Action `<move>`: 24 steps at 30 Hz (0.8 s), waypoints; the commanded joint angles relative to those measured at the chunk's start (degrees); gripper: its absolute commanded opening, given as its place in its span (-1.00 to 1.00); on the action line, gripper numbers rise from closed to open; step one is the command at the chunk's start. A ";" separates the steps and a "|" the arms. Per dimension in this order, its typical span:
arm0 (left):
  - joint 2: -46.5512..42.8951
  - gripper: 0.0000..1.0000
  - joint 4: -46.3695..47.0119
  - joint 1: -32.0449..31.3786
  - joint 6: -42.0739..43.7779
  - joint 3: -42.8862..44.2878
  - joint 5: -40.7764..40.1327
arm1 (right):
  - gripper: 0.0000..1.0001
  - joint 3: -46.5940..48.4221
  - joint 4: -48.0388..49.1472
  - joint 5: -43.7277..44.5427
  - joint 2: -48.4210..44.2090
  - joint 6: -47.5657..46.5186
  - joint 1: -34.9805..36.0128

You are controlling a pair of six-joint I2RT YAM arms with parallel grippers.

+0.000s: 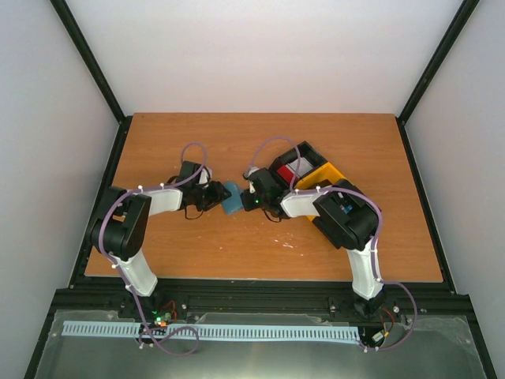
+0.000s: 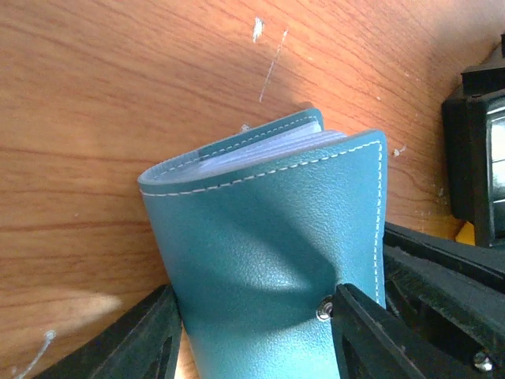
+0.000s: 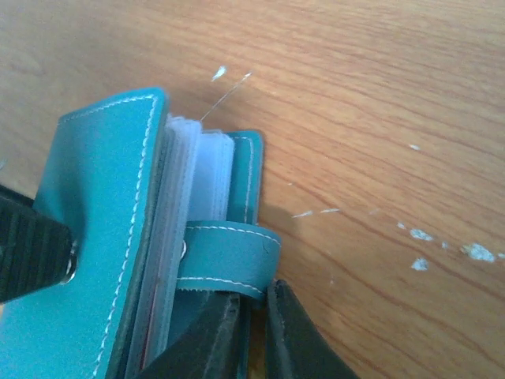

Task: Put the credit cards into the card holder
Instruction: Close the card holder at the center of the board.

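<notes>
The blue-grey card holder (image 1: pixel 233 197) stands on edge on the table between the two grippers. My left gripper (image 2: pixel 252 335) is shut on the card holder (image 2: pixel 268 245), one finger on each side of its outer cover, the right one next to the snap stud. My right gripper (image 3: pixel 256 335) is shut on the holder's other cover just below the snap tab (image 3: pixel 229 260). The holder is slightly open and its clear pockets (image 3: pixel 185 158) show. A thin red edge runs among them. A red credit card (image 1: pixel 293 168) lies in the tray.
The black-and-yellow tray (image 1: pixel 323 172) stands right behind my right arm, at the right of the wooden table (image 1: pixel 197 253). In the left wrist view its black wall (image 2: pixel 473 158) is close on the right. Black frame rails border the table.
</notes>
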 commanded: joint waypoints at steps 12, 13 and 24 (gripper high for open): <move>2.25 0.09 -8.65 -0.80 1.91 -3.79 -10.30 | -0.94 -4.22 14.11 -4.72 1.68 27.56 -5.71; 2.24 0.08 -8.44 -0.78 1.98 -3.83 -10.15 | -0.94 -4.41 14.22 -6.05 1.87 28.16 -6.27; 3.16 0.14 -7.50 -0.78 3.65 -2.15 -7.14 | -0.46 -6.75 11.51 -16.50 -1.32 25.07 -8.49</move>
